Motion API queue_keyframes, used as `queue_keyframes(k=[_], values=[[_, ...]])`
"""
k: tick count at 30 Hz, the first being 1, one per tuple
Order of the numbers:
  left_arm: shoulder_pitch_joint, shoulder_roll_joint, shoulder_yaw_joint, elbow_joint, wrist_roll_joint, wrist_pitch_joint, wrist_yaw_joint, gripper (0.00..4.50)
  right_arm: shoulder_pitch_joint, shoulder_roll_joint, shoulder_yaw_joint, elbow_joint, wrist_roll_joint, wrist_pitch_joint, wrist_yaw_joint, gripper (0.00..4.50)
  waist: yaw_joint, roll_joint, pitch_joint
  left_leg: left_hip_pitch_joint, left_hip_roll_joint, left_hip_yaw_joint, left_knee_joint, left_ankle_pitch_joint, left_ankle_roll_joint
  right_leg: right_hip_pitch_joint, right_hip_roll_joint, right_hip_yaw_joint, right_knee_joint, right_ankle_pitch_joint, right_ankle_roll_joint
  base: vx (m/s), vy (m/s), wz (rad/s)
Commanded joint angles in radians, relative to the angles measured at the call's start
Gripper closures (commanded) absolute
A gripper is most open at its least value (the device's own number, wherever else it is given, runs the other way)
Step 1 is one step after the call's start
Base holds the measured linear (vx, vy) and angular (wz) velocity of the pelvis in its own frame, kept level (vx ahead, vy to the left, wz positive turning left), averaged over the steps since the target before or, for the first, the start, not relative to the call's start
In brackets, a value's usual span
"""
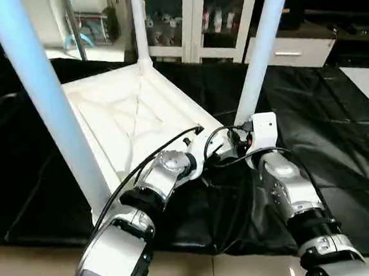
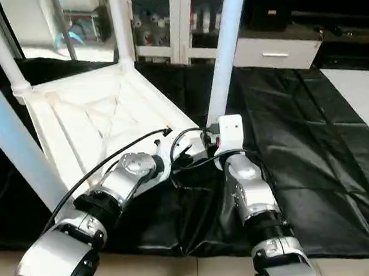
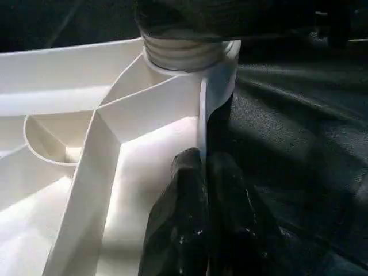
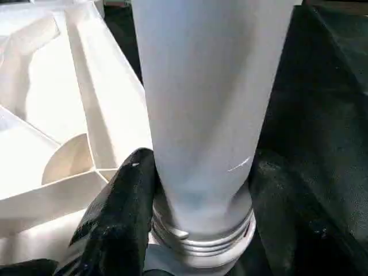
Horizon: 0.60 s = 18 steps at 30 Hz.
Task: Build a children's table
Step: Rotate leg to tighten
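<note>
Both my claws at the near right corner of the upturned tabletop [image 1: 137,110], legs pointing up.

The tabletop lies ribbed side up on black sheeting [image 1: 341,150] spread over the floor, at about 11 o'clock from my forearms. My left claw [image 3: 204,190] is pressed together, its fingers pinching the tabletop's thin side wall just beside the corner socket. My right claw [image 4: 195,190] has one black finger [image 4: 123,207] on each side of the leg [image 1: 261,54] standing in that socket, low on the tube just above its ribbed end, touching it. Another leg [image 1: 34,86] rises at 10 o'clock, close to my head, and a third [image 1: 139,26] stands at the far corner, toward 12 o'clock. White cabinets [image 1: 193,18] stand beyond the sheeting.
</note>
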Motion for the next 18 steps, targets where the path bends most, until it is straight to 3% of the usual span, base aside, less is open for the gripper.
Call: queue_keyframes(k=[1,2,3,5,6,7,8,9,11,12,14,15,18], values=[[-0.014,0.01,-0.018,0.001,0.023,-0.045,-0.006,4.5,0.031,0.031,0.04,-0.031,0.046,0.001,0.111,2.41,0.002,-0.004,-0.043,0.004,0.01,-0.004,-0.094,-0.49,0.029,0.036,-0.028,0.018,-0.072,-0.484,-0.125,0.0,0.0,0.0],[-0.013,0.012,-0.02,0.003,0.024,-0.05,-0.011,4.5,0.034,0.028,0.042,-0.038,0.047,-0.006,0.12,2.08,0.005,-0.003,-0.043,0.005,0.011,-0.002,-0.094,-0.483,0.031,0.036,-0.028,0.019,-0.072,-0.478,-0.128,0.0,0.0,0.0],[-0.011,0.016,-0.025,0.007,0.026,-0.06,-0.021,4.5,0.042,0.021,0.045,-0.053,0.05,-0.02,0.139,2.08,0.006,-0.003,-0.044,0.005,0.011,-0.001,-0.093,-0.478,0.033,0.035,-0.028,0.021,-0.071,-0.472,-0.131,0.0,0.0,0.0],[0.005,0.03,-0.036,-0.006,0.027,-0.077,-0.059,4.5,0.076,-0.016,0.068,-0.114,0.054,-0.047,0.206,1.76,0.018,-0.012,-0.047,0.004,0.012,0.005,-0.092,-0.43,0.049,0.038,-0.03,0.028,-0.064,-0.444,-0.142,0.0,0.0,0.0],[0.038,0.054,-0.041,-0.06,0.005,-0.093,-0.163,4.5,0.12,-0.059,0.063,-0.203,0.088,-0.003,0.261,1.68,0.021,-0.015,-0.046,0.003,0.013,0.008,-0.093,-0.417,0.055,0.037,-0.029,0.031,-0.064,-0.438,-0.144,0.0,0.0,0.0],[0.066,0.072,-0.04,-0.109,-0.025,-0.098,-0.255,4.5,0.148,-0.093,0.058,-0.253,0.103,0.026,0.301,1.55,0.03,-0.015,-0.045,-0.014,0.019,0.006,-0.1,-0.365,0.068,0.048,-0.029,0.037,-0.05,-0.403,-0.149,0.0,0.0,0.0],[0.075,0.078,-0.04,-0.126,-0.036,-0.099,-0.286,4.5,0.155,-0.104,0.056,-0.266,0.106,0.034,0.311,1.55,0.037,-0.014,-0.044,-0.01,0.021,0.007,-0.101,-0.359,0.065,0.05,-0.031,0.038,-0.05,-0.406,-0.15,0.0,0.0,0.0],[0.093,0.088,-0.04,-0.159,-0.057,-0.1,-0.342,4.5,0.168,-0.125,0.054,-0.287,0.108,0.045,0.331,1.42,0.038,-0.015,-0.044,-0.008,0.02,0.011,-0.098,-0.359,0.065,0.043,-0.032,0.042,-0.05,-0.405,-0.155,0.0,0.0,0.0],[0.142,0.148,-0.068,-0.256,-0.085,-0.087,-0.474,4.5,0.203,-0.222,0.06,-0.346,0.134,0.073,0.461,1.26,0.052,-0.028,-0.043,0.006,0.022,0.02,-0.094,-0.364,0.065,0.032,-0.03,0.052,-0.045,-0.42,-0.171,0.0,0.0,0.0],[0.159,0.171,-0.079,-0.293,-0.105,-0.087,-0.542,4.5,0.211,-0.255,0.062,-0.364,0.149,0.089,0.512,1.26,0.059,-0.026,-0.045,0.011,0.024,0.022,-0.093,-0.357,0.067,0.03,-0.031,0.056,-0.042,-0.418,-0.174,0.0,0.0,0.0],[0.191,0.239,-0.106,-0.367,-0.126,-0.059,-0.659,4.5,0.232,-0.357,0.1,-0.404,0.152,0.079,0.662,0.99,0.078,-0.019,-0.05,0.023,0.028,0.033,-0.087,-0.315,0.075,0.02,-0.028,0.068,-0.03,-0.335,-0.204,0.066,-0.036,0.22],[0.201,0.263,-0.122,-0.389,-0.128,-0.058,-0.698,4.5,0.239,-0.387,0.111,-0.414,0.15,0.075,0.702,0.9,0.085,-0.024,-0.05,0.017,0.027,0.045,-0.082,-0.265,0.091,0.018,-0.019,0.076,-0.014,-0.242,-0.231,0.071,-0.029,0.2],[0.227,0.325,-0.148,-0.463,-0.14,-0.027,-0.796,4.5,0.28,-0.49,0.143,-0.48,0.168,0.084,0.849,0.66,0.095,-0.026,-0.056,0.006,0.028,0.046,-0.075,-0.197,0.105,0.027,-0.016,0.084,0.012,-0.164,-0.242,0.062,-0.01,0.07]])
